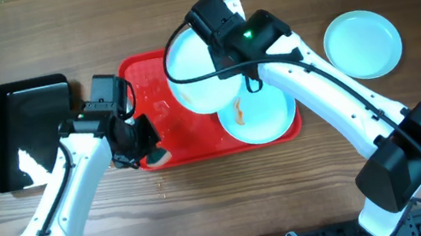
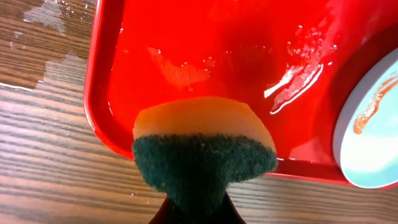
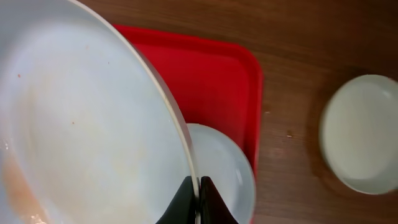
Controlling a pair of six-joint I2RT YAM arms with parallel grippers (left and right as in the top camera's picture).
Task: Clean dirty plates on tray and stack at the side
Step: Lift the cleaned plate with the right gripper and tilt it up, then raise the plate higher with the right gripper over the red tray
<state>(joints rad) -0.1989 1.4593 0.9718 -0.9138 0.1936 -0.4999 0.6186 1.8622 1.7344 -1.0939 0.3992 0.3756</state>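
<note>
The large flat red plastic tray [image 1: 143, 78], with rounded corners and a low rim, lies mid-table, and its glossy floor is wet and streaked. The wood-grain table [image 1: 173, 3] runs open along the far side and at the near left. A smaller glossy black tray [image 1: 26, 107] lies just beside the red one on the left, with the left arm crossing the narrow strip of wood between them.

The left gripper [image 1: 144, 143] is pressed together on a sponge [image 2: 205, 155] of soft yellow foam with a coarse dark green scouring face. It hangs at the tray's near-left rim; whether it touches cannot be told.

The right gripper [image 3: 199, 198] pinches the rim of a round, pale mint-white, shallow tilted plate [image 3: 81, 124]. It holds the plate above the tray's far middle, and faint orange-brown traces show on its face. A smeared plate [image 1: 267, 117] of the same kind lies flat in the tray's near-right corner, close to the rim and partly beneath the tilted one. The third plate [image 1: 362, 43] rests on the wood to the right, well apart from the tray.
</note>
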